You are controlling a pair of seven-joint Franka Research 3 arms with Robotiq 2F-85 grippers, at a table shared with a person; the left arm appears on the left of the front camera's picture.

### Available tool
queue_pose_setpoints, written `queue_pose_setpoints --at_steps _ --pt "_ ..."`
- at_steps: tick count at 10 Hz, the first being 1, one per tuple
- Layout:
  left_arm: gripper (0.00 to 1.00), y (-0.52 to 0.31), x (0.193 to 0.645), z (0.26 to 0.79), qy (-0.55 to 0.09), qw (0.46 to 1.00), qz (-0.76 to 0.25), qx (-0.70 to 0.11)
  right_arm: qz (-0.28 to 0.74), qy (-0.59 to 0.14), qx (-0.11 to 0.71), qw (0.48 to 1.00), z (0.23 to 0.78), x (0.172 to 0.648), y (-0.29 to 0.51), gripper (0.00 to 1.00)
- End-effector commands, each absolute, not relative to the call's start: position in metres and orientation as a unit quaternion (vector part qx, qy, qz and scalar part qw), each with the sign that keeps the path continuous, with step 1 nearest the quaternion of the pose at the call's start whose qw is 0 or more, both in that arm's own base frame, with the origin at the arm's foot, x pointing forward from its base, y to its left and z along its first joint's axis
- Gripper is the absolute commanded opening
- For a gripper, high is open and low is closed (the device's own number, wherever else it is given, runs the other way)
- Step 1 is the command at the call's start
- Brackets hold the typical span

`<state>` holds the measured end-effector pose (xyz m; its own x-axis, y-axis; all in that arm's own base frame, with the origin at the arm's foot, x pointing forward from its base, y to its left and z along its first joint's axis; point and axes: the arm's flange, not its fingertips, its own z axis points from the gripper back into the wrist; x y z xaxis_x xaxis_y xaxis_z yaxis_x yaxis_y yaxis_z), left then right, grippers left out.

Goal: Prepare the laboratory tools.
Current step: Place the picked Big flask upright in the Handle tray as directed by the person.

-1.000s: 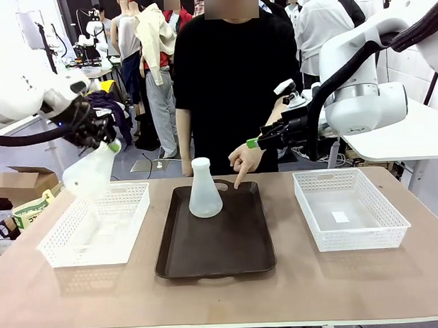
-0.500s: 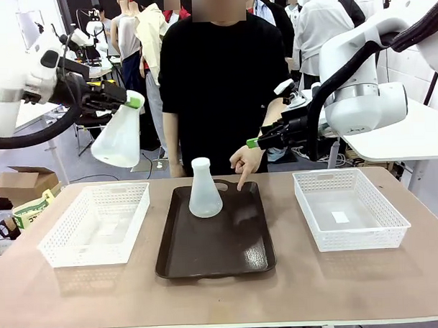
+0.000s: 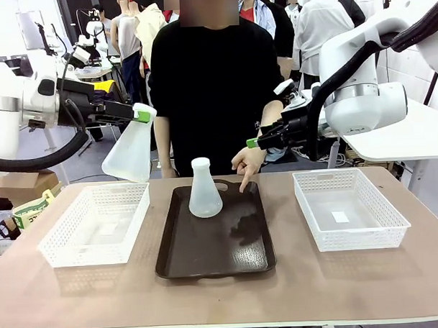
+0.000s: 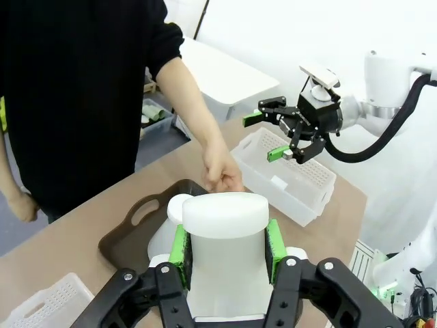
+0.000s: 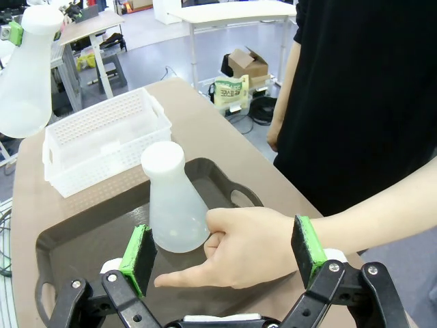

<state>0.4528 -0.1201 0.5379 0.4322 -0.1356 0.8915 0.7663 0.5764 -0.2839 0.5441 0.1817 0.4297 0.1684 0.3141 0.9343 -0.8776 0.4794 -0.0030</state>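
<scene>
The left pincer (image 3: 141, 113) clamped an Erlenmeyer flask (image 3: 130, 151) by its neck, base hanging below for placement, while the right pincer (image 3: 251, 143) stood wide above the person's hand (image 3: 245, 161) pointing at the tray (image 3: 214, 243).

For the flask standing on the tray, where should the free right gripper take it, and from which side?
Grip the short neck of the flask, just under the rim. It stands upright on the tray, and the cone widens toward the base, so the neck is the narrowest part. Probably come in level from the robot's right with the open right gripper, clear of the person's pointing hand.
</scene>
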Motion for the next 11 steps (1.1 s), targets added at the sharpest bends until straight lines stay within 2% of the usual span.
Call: queue_pose_setpoints --at_steps 1,3,6,7,9,11 --pt "0.00 -0.122 0.451 0.553 -0.461 0.755 -0.300 -0.357 0.425 -0.482 0.288 0.710 0.431 0.548 0.183 1.00" --pt "0.00 -0.121 0.453 0.542 -0.447 0.767 -0.297 -0.351 0.425 -0.482 0.288 0.710 0.431 0.548 0.183 1.00" --pt "0.00 -0.171 0.427 0.489 -0.450 0.668 -0.417 -0.421 0.425 -0.482 0.288 0.710 0.431 0.548 0.183 1.00" --pt "0.00 -0.185 0.422 0.475 -0.470 0.630 -0.442 -0.431 0.425 -0.482 0.288 0.710 0.431 0.548 0.183 1.00" --pt "0.00 -0.210 0.418 0.455 -0.489 0.571 -0.467 -0.466 0.425 -0.482 0.288 0.710 0.431 0.548 0.183 1.00" --pt "0.00 -0.234 0.426 0.435 -0.493 0.550 -0.452 -0.500 0.425 -0.482 0.288 0.710 0.431 0.548 0.183 1.00"
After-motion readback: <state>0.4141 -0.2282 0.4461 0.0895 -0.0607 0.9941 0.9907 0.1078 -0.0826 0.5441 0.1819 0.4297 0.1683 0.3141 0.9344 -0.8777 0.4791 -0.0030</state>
